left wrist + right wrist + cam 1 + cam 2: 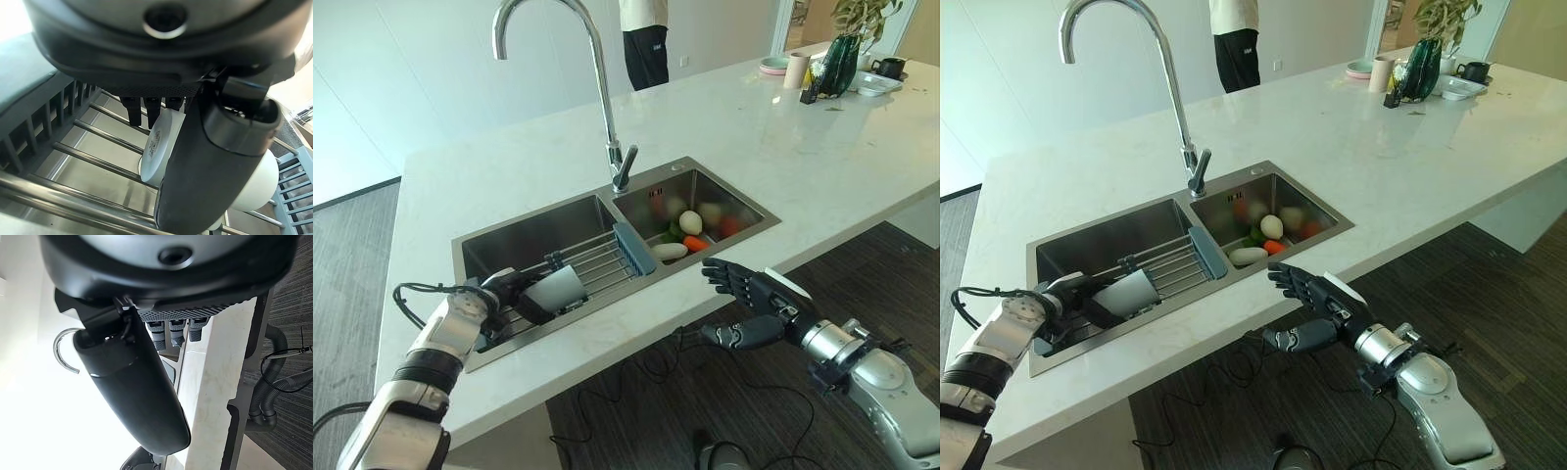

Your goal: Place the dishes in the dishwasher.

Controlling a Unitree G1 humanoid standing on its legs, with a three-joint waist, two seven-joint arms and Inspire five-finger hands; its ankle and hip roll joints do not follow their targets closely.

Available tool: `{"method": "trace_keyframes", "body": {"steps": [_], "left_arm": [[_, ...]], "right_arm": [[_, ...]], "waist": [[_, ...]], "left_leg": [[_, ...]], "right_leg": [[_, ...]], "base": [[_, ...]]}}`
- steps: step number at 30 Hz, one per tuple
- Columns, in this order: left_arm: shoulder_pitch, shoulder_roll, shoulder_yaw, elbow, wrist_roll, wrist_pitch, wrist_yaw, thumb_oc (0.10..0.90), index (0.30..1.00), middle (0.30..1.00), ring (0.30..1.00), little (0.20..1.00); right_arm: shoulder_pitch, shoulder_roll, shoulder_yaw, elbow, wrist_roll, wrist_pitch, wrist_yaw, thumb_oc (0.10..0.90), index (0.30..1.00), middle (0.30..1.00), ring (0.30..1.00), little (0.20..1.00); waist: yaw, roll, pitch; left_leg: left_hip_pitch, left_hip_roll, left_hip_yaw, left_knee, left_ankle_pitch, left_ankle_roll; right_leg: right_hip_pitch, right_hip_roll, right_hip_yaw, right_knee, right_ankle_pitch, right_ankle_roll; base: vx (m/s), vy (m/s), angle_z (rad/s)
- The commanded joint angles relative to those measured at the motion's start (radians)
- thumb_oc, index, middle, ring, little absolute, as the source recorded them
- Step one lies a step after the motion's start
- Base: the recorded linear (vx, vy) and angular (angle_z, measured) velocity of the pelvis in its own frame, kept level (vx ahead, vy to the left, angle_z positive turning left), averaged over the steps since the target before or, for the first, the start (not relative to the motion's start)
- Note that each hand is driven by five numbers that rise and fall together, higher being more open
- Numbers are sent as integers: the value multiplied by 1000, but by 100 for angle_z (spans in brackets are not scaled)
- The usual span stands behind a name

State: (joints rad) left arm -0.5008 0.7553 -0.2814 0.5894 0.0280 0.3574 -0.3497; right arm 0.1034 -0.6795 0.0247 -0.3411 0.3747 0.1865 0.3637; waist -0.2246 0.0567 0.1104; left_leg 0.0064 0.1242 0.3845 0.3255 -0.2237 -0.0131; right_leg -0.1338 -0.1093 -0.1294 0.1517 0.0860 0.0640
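In the left eye view a white cup (555, 290) lies on its side on the metal drying rack (597, 262) that spans the left basin of the double sink (474, 257), its mouth facing right. The left hand (505, 294) reaches into that basin from the near left and its dark fingers close round the cup's left end, at the base. The right basin, to the right of the tall curved faucet (607, 98), holds vegetables (690, 231): pale round ones, a carrot and something green. The right hand (744, 294) hangs off the near edge of the white countertop (783, 147), in front of the right basin, fingers straight and a little spread, thumb out below them, touching nothing. At the far right corner of the counter stand a dark green vase (839, 65) with a plant, a mug (889, 67) and some dishes (773, 65); a person (644, 39) stands beyond the far edge. The right eye view gives the same layout. In the left wrist view the cup (164, 147) sits between thumb (215, 161) and fingers (146, 107), its base toward the camera, rack bars beneath it. In the right wrist view the right hand's fingers (171, 330) are extended over the counter edge, holding nothing.
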Motion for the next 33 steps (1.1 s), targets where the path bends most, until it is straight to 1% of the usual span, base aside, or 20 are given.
{"method": "trace_keyframes", "body": {"steps": [1,5,7,9,12,14,16,19,21,24,26,29,33], "left_arm": [[-136,81,-28,-42,75,-80,61,400,300,300,300,300],[-136,85,-32,-45,85,-88,47,400,300,300,300,300],[-136,94,-38,-52,104,-122,43,400,300,300,300,300],[-148,113,-43,-68,99,-138,43,400,300,300,300,300],[-169,128,-51,-65,68,-161,57,400,300,300,300,300],[-177,133,-50,-67,43,-162,68,400,300,300,300,300],[-176,136,-46,-67,27,-167,73,400,300,300,300,300],[-168,140,-25,-74,-35,-194,110,400,300,300,300,300],[-129,136,31,-123,-112,-237,157,400,300,300,300,300],[-71,130,98,-184,-176,-265,192,400,300,300,300,300],[-29,112,145,-234,-228,-270,219,400,300,300,300,300],[44,93,218,-310,-260,-310,276,400,300,300,300,300],[89,79,279,-392,-294,-343,340,400,300,300,300,300]], "right_arm": [[-143,-2,-39,-72,64,-96,-4,800,900,900,900,900],[-138,-1,-42,-71,65,-97,0,800,900,900,900,900],[-132,-1,-44,-70,65,-101,5,800,900,900,900,900],[-128,-8,-50,-70,73,-102,12,800,900,900,900,900],[-126,-12,-44,-66,71,-108,13,800,900,900,900,900],[-124,-13,-45,-65,72,-109,14,800,900,900,900,900],[-122,-12,-47,-67,69,-107,13,800,900,900,900,900],[-119,-17,-53,-67,75,-107,14,800,900,900,900,900],[-108,-11,-67,-66,71,-115,13,800,900,900,900,900],[-95,1,-82,-70,65,-118,11,800,900,900,900,900],[-91,12,-84,-72,56,-119,6,800,900,900,900,900],[-84,26,-88,-79,43,-119,-1,800,900,900,900,900],[-81,37,-97,-88,45,-122,-17,800,900,900,900,900]], "waist": [[-7,21,-29],[-9,21,-30],[-11,20,-30],[-14,22,-31],[-17,24,-32],[-18,24,-31],[-17,25,-31],[-14,24,-29],[-4,22,-27],[8,17,-25],[17,15,-24],[35,9,-25],[52,2,-24]], "left_leg": [[16,4,7,-25,-65,-6],[16,4,10,-25,-65,-5],[16,5,11,-25,-64,-6],[17,6,13,-25,-66,-6],[17,5,15,-25,-66,-6],[17,5,14,-25,-66,-6],[16,5,14,-25,-65,-6],[15,3,10,-25,-65,-7],[12,1,1,-25,-64,-7],[9,1,-5,-25,-64,-8],[7,0,-11,-25,-64,-9],[4,0,-22,-25,-62,-11],[-1,-1,-37,-25,-60,-14]], "right_leg": [[32,-5,-10,148,-275,87],[32,-3,-11,148,-276,86],[31,-3,-10,148,-276,86],[30,-2,-8,148,-276,87],[30,-2,-4,148,-275,88],[30,-3,-3,148,-275,88],[29,-4,-4,148,-274,89],[30,-6,-5,148,-274,89],[32,-10,-10,148,-275,88],[33,-13,-17,148,-276,88],[34,-16,-23,148,-277,87],[38,-21,-35,148,-280,86],[41,-26,-48,148,-282,86]], "base": [[0,0,0],[-1,-6,-5],[-2,-2,-2],[2,4,-3],[6,8,-10],[0,0,0],[0,0,0],[0,0,0],[-5,4,2],[0,0,0],[0,0,0],[4,5,4],[2,-6,17]]}}
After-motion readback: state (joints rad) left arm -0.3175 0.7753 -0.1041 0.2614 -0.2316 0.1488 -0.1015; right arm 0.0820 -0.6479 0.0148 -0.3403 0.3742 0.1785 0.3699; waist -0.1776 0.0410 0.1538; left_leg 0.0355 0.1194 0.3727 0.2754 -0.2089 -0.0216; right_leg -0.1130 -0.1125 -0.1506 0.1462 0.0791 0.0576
